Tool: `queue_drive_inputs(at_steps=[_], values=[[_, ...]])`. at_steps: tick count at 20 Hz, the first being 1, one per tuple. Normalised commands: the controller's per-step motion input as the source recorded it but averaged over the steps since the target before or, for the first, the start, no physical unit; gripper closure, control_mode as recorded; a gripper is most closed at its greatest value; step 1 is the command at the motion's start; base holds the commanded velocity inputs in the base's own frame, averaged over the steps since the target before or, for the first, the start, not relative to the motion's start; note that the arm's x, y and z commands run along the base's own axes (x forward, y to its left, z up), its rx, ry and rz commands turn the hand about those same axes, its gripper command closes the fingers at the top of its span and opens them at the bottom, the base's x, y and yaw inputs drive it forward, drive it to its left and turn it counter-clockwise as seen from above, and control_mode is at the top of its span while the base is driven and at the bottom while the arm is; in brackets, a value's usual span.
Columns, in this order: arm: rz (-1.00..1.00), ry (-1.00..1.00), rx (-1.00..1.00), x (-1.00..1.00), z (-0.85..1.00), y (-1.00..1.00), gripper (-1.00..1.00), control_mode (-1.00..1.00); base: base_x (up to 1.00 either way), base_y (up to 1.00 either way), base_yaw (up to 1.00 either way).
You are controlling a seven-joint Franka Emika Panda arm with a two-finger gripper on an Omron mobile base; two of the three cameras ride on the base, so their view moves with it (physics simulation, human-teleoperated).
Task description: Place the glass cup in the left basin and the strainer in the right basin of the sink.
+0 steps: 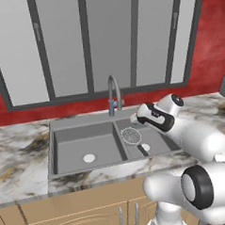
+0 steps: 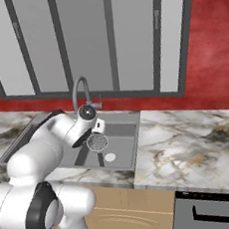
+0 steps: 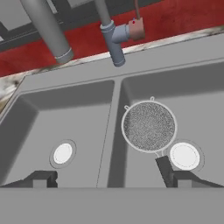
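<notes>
A marbled white-and-brown stone table (image 1: 22, 153) over tan wooden cabinets (image 2: 121, 211) runs below a red wall (image 2: 210, 51) with grey-framed windows (image 1: 86, 40). No writing can be read. The gripper (image 3: 109, 178) hangs over the matte dark-grey double sink (image 3: 65, 76), fingers spread wide and holding nothing. Just ahead of its right finger, the round grey wire-mesh strainer (image 3: 149, 126) lies in the right basin (image 3: 197, 96); the left basin (image 3: 65, 118) lies ahead-left.

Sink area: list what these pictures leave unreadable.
- The strainer: the handle's end is covered by a gripper finger in the hand view.
- The left basin: the arm hides it in the right base view.
- The gripper: its jaws are hard to make out in the left base view.
</notes>
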Motion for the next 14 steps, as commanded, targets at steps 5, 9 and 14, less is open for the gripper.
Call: queue_drive_inputs(at_steps=[5,9,14], values=[[0.0,0.0,-0.07,0.0,0.0,-0.24,-1.0,-1.0,0.0,0.0,0.0],[0.0,0.0,-0.03,0.0,0.0,-0.23,-1.0,-1.0,0.0,0.0,0.0],[0.0,0.0,0.0,0.0,0.0,-0.32,-1.0,-1.0,0.0,0.0,0.0]])
